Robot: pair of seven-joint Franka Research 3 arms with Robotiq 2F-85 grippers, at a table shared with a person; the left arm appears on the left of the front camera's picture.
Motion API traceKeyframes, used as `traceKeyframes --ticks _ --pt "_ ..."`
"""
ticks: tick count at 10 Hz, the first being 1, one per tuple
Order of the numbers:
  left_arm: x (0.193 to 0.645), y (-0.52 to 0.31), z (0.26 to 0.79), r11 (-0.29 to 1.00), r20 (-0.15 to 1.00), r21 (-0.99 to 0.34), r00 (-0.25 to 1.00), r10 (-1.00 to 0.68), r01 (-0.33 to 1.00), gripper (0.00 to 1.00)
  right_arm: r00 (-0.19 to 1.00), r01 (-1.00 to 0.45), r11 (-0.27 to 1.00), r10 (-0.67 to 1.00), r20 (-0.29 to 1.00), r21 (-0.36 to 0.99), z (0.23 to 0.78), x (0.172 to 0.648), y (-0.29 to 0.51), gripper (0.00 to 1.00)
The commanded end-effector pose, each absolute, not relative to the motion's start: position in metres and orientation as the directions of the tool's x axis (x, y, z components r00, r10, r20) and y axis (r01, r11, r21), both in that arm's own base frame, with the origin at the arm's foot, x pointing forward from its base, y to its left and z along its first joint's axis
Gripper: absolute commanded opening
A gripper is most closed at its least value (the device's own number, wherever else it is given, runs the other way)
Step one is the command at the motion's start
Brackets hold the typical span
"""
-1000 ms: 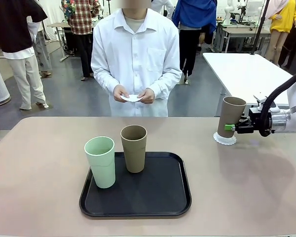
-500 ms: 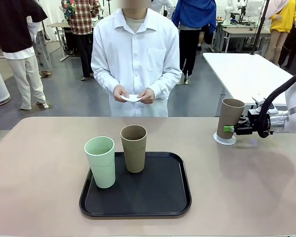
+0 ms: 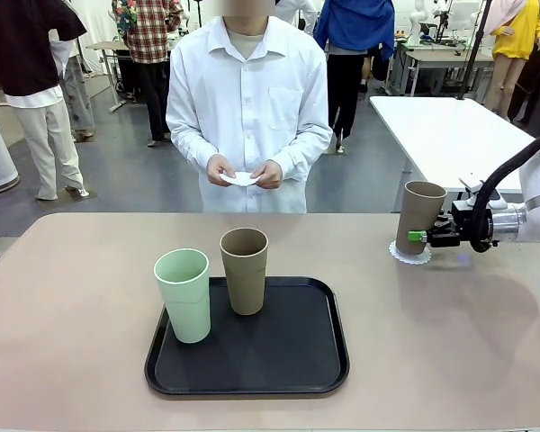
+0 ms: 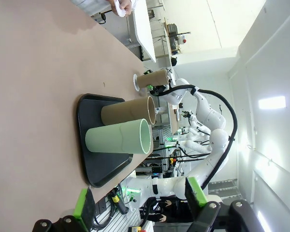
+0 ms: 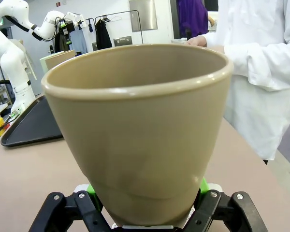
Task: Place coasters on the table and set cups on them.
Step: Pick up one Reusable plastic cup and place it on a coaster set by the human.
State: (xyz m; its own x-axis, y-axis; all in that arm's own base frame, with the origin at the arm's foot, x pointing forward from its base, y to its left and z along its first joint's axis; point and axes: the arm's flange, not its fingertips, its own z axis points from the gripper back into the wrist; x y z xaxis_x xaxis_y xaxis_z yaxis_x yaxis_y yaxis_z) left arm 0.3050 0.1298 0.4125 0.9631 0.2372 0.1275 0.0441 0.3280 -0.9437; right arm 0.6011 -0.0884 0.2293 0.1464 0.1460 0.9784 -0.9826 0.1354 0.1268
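Front view: the right pincer clamps one tan cup, slightly tilted, base on a lacy coaster on the worktop. A mint cup and second tan cup wait on the black tray, and the person's hands hold another coaster. Left wrist view: the left pincer gapes, empty. Right wrist view: the tan cup sits gripped between the pads. Three cups, two coasters; one pairing nearly done, I judge.

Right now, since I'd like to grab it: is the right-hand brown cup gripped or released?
Gripped: the right gripper is shut on the cup, pads pressing both sides.
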Motion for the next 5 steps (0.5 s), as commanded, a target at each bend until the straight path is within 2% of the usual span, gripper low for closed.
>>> traceKeyframes --ticks 1,5 --pt "0.304 0.131 0.413 0.322 0.136 -0.945 0.962 0.236 0.054 1.0 0.125 -0.985 0.135 0.156 0.98 0.104 0.225 0.61 -0.09 0.81" --pt "0.304 0.131 0.413 0.322 0.136 -0.945 0.962 0.236 0.054 1.0 0.145 -0.983 0.137 0.168 0.975 0.123 0.214 0.615 -0.089 0.81"
